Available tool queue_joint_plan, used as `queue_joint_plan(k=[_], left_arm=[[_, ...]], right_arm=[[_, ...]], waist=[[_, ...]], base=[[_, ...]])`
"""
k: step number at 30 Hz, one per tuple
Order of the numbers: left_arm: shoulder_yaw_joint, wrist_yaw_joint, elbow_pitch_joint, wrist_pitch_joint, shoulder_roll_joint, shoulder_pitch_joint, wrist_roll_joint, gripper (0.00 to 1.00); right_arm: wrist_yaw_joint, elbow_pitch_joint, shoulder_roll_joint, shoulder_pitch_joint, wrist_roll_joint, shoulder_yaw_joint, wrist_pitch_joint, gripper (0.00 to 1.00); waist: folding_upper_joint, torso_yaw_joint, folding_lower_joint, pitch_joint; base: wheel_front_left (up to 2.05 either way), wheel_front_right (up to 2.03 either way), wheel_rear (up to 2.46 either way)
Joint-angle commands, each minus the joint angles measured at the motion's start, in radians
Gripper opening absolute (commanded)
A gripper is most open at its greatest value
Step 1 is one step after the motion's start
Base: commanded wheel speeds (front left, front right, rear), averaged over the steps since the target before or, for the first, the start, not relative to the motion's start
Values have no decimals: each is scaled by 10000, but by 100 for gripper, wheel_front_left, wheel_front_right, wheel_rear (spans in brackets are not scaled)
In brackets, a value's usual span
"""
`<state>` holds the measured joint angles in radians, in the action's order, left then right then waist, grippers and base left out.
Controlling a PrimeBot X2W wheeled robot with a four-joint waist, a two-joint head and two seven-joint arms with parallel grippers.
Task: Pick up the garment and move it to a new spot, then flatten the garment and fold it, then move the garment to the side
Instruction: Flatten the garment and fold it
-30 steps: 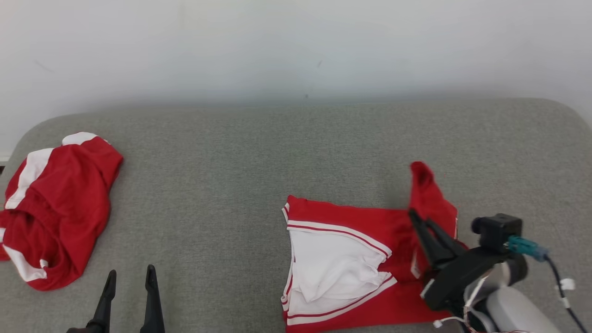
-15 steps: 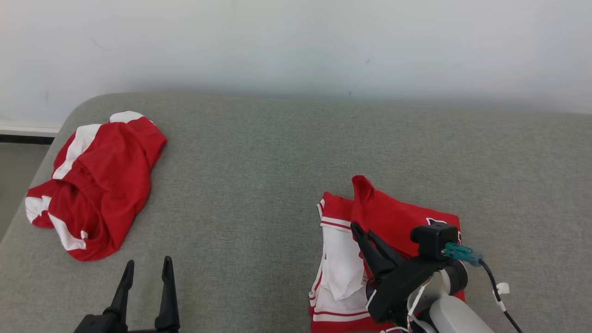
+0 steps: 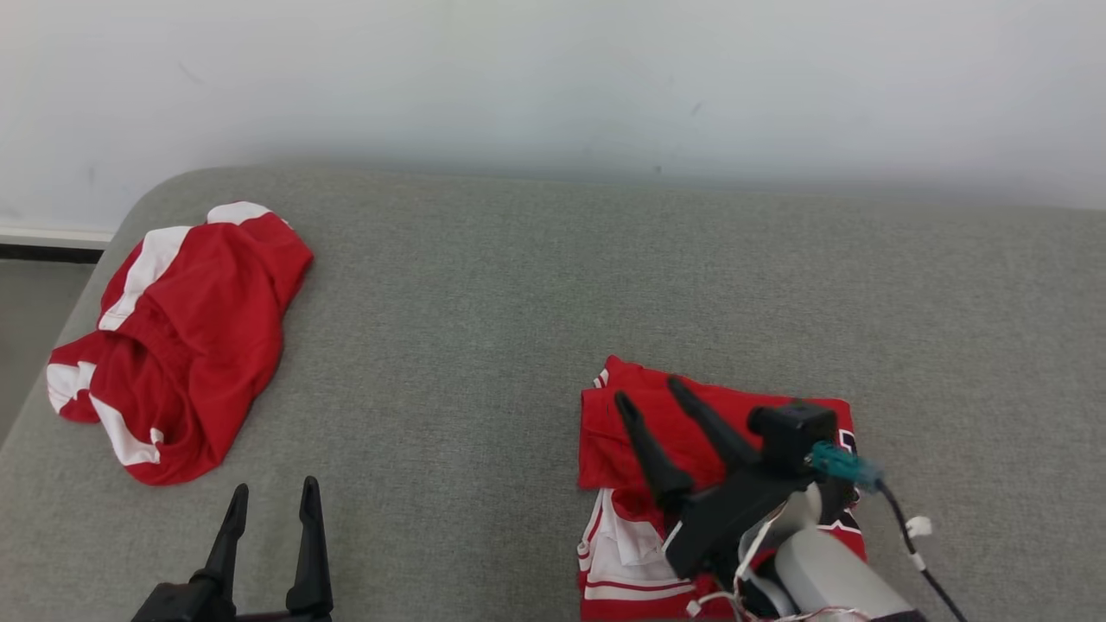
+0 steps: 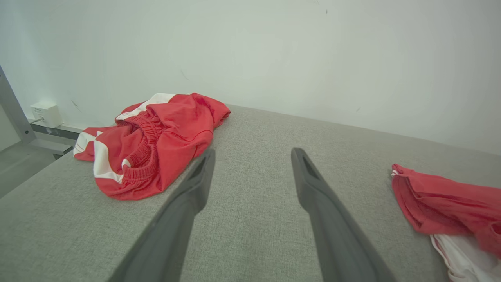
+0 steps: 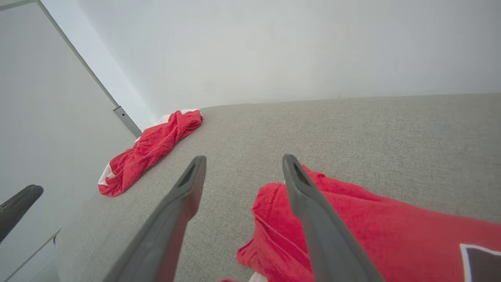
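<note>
The folded garment (image 3: 605,449) lies on the grey cushion (image 3: 484,328), in the lower right part of the head view. Its top layer is red. Below it, at the bottom edge of the frame, a white part with red stripes comes out. The right gripper (image 3: 647,390) stands over this garment with its two dark fingers spread apart, and no cloth is between them. The fingers point to the upper left of the frame. In the right wrist view the right finger passes in front of the red cloth, but I cannot tell if it touches it. In the same view a dark patch with a white border is on the cloth in the lower right corner.

The left gripper (image 3: 275,486) is at the lower left of the head view. Its jaws are also spread and hold nothing, with only bare cushion between them.

A second red and white piece of clothing (image 3: 199,337) lies crumpled at the left side of the cushion, well apart from the folded one. Behind the cushion there is a pale wall (image 3: 553,78).
</note>
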<state>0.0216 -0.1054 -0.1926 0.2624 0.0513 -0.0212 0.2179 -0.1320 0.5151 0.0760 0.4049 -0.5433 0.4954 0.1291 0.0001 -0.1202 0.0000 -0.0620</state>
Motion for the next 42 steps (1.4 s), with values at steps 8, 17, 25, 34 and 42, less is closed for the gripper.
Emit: queue_joint_plan(k=[8, 17, 25, 34, 42], left_arm=[[229, -80, -1, 31, -11, 42, -135, 100], [459, -128, 273, 31, -13, 75, -274, 100], [402, -58, 559, 31, -13, 99, -348, 100], [156, -57, 508, 33, -13, -36, -408, 100], [130, -123, 357, 31, -13, -128, -335, 100]], right_arm=[[27, -1231, 1090, 4, 322, -1059, 946, 100], [29, -2087, 1934, -1296, 469, -2907, 1104, 100], [29, -1670, 2039, -2038, 585, -3286, 1052, 0], [29, -88, 1876, -1652, 946, -2402, 1165, 0], [29, 1652, 1343, -1117, 805, -1267, 1289, 0]], waist=[[-1, 521, 0, 94], [-1, 781, 0, 27], [-1, 699, 0, -72], [-1, 249, 0, -104], [-1, -220, 0, -132]], base=[[0, 0, 0], [0, 0, 0], [0, 0, 0], [0, 0, 0], [0, 0, 0]])
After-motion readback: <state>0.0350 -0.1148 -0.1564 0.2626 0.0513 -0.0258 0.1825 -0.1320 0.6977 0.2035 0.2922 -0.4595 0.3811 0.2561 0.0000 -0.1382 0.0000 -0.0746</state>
